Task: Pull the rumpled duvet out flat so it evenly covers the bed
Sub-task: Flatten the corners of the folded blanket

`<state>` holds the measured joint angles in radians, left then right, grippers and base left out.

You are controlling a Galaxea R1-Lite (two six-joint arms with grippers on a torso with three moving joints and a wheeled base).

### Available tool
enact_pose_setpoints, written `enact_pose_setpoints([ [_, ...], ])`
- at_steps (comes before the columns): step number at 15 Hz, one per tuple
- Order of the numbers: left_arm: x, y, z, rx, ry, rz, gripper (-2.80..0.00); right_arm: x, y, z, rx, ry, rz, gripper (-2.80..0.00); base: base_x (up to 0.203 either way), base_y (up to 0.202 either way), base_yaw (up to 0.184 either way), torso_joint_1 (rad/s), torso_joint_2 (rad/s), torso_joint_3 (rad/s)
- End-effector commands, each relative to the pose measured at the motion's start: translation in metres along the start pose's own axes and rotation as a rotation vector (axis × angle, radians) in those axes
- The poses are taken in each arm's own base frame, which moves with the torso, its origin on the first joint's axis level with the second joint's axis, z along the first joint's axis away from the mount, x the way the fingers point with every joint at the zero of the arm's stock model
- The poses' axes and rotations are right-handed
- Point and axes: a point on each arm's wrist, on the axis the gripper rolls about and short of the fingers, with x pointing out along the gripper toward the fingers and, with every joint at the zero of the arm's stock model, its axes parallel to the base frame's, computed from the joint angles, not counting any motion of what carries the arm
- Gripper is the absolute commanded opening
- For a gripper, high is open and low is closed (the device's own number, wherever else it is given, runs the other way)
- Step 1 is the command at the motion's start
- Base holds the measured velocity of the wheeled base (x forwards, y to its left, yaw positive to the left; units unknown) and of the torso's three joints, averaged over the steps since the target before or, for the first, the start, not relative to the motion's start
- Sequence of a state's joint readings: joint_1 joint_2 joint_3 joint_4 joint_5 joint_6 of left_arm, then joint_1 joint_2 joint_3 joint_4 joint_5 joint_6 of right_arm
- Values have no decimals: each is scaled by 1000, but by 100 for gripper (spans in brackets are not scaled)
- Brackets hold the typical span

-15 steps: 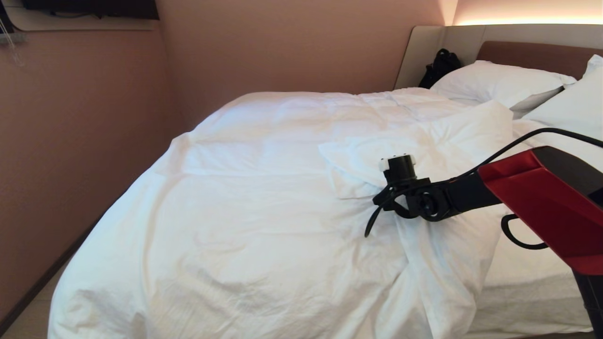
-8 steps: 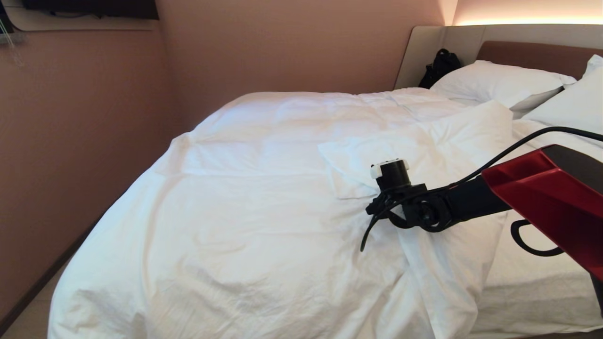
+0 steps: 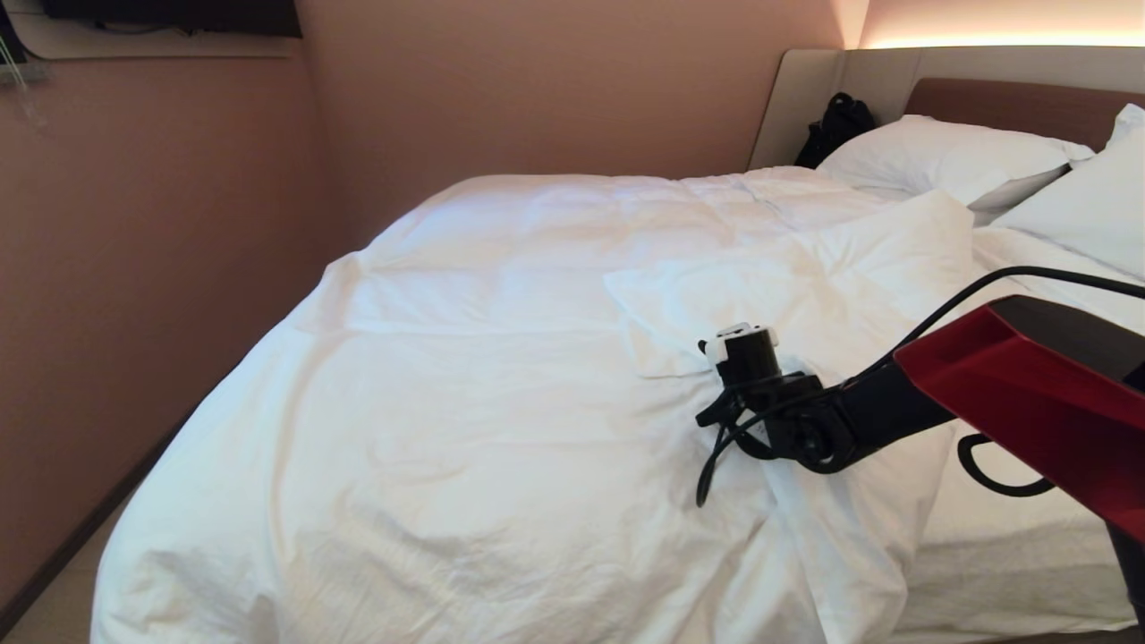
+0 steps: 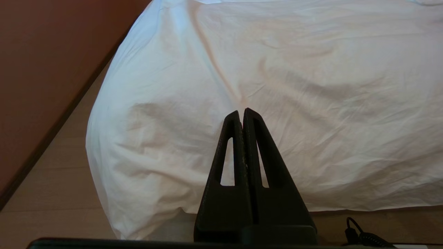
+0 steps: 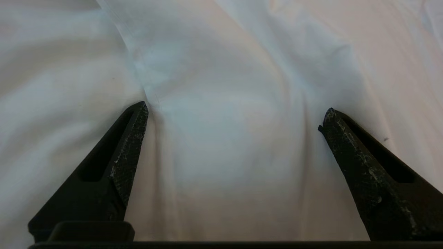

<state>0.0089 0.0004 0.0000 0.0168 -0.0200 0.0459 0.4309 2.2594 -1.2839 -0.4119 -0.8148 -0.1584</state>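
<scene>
The white duvet (image 3: 501, 402) lies rumpled over the bed (image 3: 1011, 103), its right part folded back in a flap (image 3: 805, 277) so that bare sheet (image 3: 1011, 528) shows on the right. My right arm (image 3: 832, 416) reaches in from the right, wrist low over the fold just below the flap. The right gripper (image 5: 235, 114) is open, jaws wide apart, pointing down at a ridge of duvet cloth (image 5: 221, 145) with nothing between them. My left gripper (image 4: 241, 112) is shut and empty, parked before the duvet corner (image 4: 145, 155) that hangs at the bed's foot.
Two white pillows (image 3: 939, 156) lie at the headboard, with a black bag (image 3: 836, 121) behind them. A pink wall (image 3: 134, 268) runs close along the bed's left side, leaving a narrow strip of floor (image 4: 52, 180). A black cable (image 3: 707, 474) dangles from my right wrist.
My right wrist has sunk lower and a little leftward, closer onto the duvet fold. Its jaws stayed open. The duvet and the left arm have not moved.
</scene>
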Motion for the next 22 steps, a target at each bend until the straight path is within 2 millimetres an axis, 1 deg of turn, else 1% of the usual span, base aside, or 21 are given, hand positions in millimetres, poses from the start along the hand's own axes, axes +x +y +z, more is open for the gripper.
enact_pose_setpoints([
  [1, 0, 0, 0, 0, 0, 0, -280, 9, 7, 7, -25, -155, -72, 0, 0, 0, 0, 0, 0, 0],
  [5, 0, 0, 0, 0, 0, 0, -280, 12, 8, 5, -43, -172, -95, 0, 0, 0, 0, 0, 0, 0],
  [12, 0, 0, 0, 0, 0, 0, -280, 14, 2, 8, -41, -165, -139, 0, 0, 0, 0, 0, 0, 0],
  [14, 0, 0, 0, 0, 0, 0, -280, 20, -2, 7, -45, -161, -155, 0, 0, 0, 0, 0, 0, 0],
  [17, 0, 0, 0, 0, 0, 0, -280, 34, -17, 9, -30, -147, -193, 0, 0, 0, 0, 0, 0, 0],
  [22, 0, 0, 0, 0, 0, 0, -280, 39, -23, 11, -16, -151, -203, 0, 0, 0, 0, 0, 0, 0],
])
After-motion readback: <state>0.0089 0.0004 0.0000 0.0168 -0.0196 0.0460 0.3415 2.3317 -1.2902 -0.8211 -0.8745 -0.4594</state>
